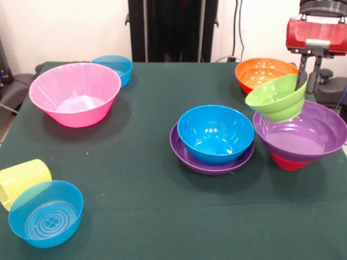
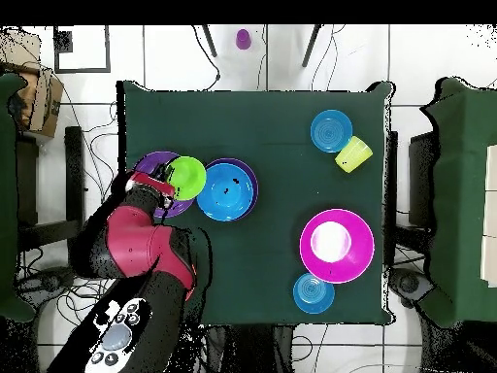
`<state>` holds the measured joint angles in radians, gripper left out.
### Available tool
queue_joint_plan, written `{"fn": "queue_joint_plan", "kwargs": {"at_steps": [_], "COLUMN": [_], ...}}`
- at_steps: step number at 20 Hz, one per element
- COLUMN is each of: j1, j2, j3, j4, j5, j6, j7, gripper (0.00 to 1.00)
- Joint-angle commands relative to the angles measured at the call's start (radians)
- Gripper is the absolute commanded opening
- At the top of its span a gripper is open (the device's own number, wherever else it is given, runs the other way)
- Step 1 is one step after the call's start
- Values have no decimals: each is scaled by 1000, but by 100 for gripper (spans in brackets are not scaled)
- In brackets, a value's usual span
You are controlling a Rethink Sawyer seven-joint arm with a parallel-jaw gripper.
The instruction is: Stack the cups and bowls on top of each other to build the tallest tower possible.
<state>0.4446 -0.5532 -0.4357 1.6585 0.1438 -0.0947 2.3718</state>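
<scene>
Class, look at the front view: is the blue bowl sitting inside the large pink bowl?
No. The blue bowl sits in a wide purple bowl, while the large pink bowl stands apart, empty.

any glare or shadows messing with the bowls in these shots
Front view: white glare spots in the blue bowl, orange bowl and pink bowl; soft shadows beside them on the table. Overhead view: the pink bowl's centre is washed out white.

counter (image 1: 146,216): dark green cloth cover | cardboard box (image 2: 41,97): on floor, 10 o'clock of counter, overhead view | cables (image 2: 58,306): on tiled floor (image 2: 442,53), 8 o'clock | black chair (image 1: 332,89): 3 o'clock, front view
</scene>
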Motion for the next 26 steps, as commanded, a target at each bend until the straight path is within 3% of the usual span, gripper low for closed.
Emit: {"fn": "queue_joint_plan", "kwargs": {"at_steps": [1,14,17,20,26], "j1": [-17,32,34,-1,9], "j2": [8,2,8,-7,-8], "j3": [104,81,86,150,145], "j4": [-29,-44,-41,-20,-11], "j5": [17,62,65,51,54], "j6": [65,107,97,103,103], "j7": [96,111,110,101,101], "gripper": [0,0,0,0,0]}}
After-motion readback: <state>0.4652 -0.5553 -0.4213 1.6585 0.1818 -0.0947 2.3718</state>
